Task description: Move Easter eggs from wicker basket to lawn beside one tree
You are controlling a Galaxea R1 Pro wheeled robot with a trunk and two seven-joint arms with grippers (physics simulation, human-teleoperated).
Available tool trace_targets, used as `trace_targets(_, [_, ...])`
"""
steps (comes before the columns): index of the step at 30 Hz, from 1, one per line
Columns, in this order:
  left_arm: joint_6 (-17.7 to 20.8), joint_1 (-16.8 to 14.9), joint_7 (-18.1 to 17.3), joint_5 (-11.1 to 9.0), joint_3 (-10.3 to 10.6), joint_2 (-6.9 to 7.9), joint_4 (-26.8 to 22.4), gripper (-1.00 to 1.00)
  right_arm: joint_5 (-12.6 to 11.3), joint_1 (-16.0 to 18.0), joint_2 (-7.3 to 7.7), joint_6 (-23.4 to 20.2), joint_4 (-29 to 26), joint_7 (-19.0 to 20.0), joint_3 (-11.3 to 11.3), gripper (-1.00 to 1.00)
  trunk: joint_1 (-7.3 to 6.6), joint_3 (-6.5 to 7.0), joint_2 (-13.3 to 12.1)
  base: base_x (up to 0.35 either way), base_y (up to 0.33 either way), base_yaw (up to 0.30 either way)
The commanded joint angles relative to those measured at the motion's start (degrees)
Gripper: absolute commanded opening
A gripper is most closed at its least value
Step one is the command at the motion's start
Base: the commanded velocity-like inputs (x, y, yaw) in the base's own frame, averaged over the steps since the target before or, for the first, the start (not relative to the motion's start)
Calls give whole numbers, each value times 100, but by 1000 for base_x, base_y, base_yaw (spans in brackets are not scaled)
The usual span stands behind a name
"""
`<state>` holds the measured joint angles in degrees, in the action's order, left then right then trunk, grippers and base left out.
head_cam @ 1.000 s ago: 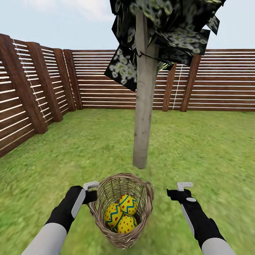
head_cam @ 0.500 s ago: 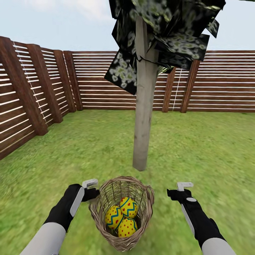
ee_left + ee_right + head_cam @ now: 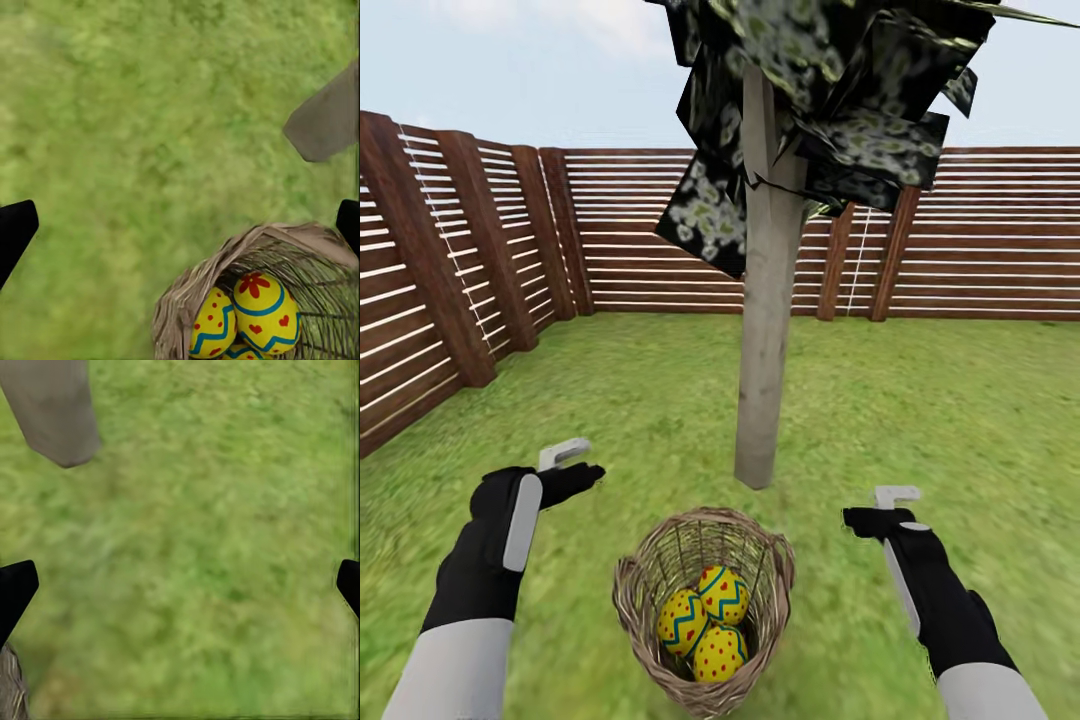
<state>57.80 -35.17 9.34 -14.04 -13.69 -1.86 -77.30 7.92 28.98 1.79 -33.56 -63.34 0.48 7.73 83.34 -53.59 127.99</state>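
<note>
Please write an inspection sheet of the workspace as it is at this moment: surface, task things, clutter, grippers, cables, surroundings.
Surface: lawn, mottled green grass.
Task things: three Easter eggs inside the wicker basket, which stands upright on the grass just before the tree.
Clutter: nothing seen.
Grippers: left gripper open, empty, above the grass beside the basket; right gripper open, empty, on the basket's other side.
Cables: nothing seen.
Surroundings: wooden slat fence behind and at the left; pale sky above.

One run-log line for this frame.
left gripper: open, empty | right gripper: open, empty | three Easter eggs: in wicker basket | tree: just beyond basket
</note>
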Motion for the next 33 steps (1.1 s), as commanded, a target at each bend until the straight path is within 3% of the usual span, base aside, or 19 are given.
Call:
trace_targets(1, [29,-23,51,-65,-16,-8,-32,100,31,2,-1,-172,-115,8,46,100,-23,12,-39,0,0,0])
trace_targets(3, [41,-80,51,-71,-27,-5,-82,100,28,2,-8,-546,-351,12,132,100,-67,48,-120,0,0,0])
trace_targets(6, [44,-130,44,-155,-192,214,-130,100,4,2,-15,-1253,-992,24,156,100,-133,102,-240,0,0,0])
trace_targets(7, [46,-172,43,-463,-300,270,-229,100,-101,20,-18,-1780,-1303,28,154,100,-155,120,-280,0,0,0])
trace_targets(8, [43,-185,44,-683,-332,290,-264,100,-177,65,-19,-1998,-1405,29,152,100,-177,138,-320,0,0,0])
trace_targets(9, [42,-190,45,-796,-343,299,-275,100,-216,94,-20,-2080,-1441,30,152,100,-199,156,-360,0,0,0])
trace_targets(11, [32,-198,54,-1243,-374,325,-309,100,-348,209,-21,-2296,-1522,25,150,100,-243,192,-440,0,0,0])
trace_targets(13, [26,-185,62,-1393,-384,344,-321,100,-374,242,-30,-2353,-1520,18,139,100,-243,192,-440,0,0,10])
trace_targets(18, [45,-159,53,-1529,-379,720,-319,100,-367,264,-46,-2394,-1515,-18,124,100,-243,192,-440,0,0,206])
trace_targets(24, [53,-157,51,-1540,-347,725,-306,100,-379,250,-40,-2392,-1515,-21,115,100,-243,192,-440,0,-31,288])
trace_targets(33, [56,-157,51,-1541,-345,731,-298,100,-380,231,-37,-2392,-1515,-13,111,100,-243,192,-440,0,-276,293])
